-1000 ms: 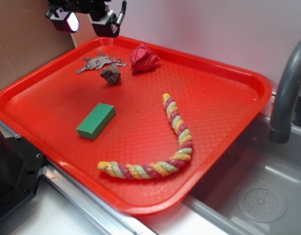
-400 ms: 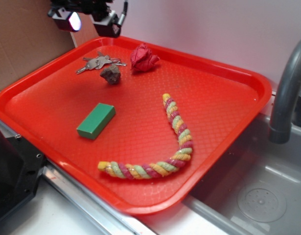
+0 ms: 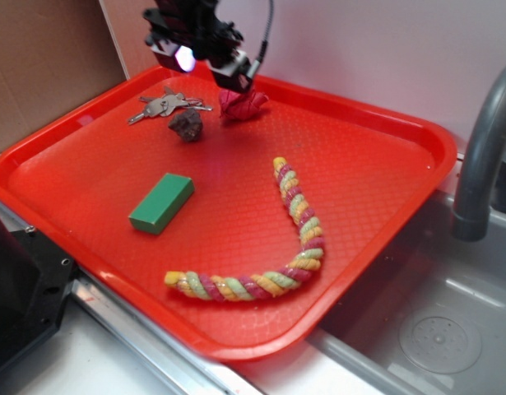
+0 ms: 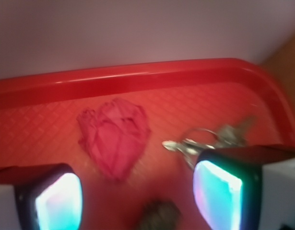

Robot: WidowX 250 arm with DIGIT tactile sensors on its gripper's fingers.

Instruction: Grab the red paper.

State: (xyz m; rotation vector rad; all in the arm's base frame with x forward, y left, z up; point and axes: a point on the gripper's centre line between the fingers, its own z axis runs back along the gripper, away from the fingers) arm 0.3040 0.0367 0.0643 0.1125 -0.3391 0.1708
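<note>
The gripper [image 3: 205, 59] hangs above the far side of the red tray [image 3: 384, 206], fingers spread wide and holding nothing. The red paper [image 3: 244, 105], a crumpled ball, lies on the tray near its far rim, below the gripper and clear of both fingers [image 4: 219, 191]. Keys [image 3: 164, 105] and a brown rock [image 3: 186, 124] lie just left of it. A green block [image 3: 161, 202] and a braided rope [image 3: 269, 247] sit nearer the front.
</note>
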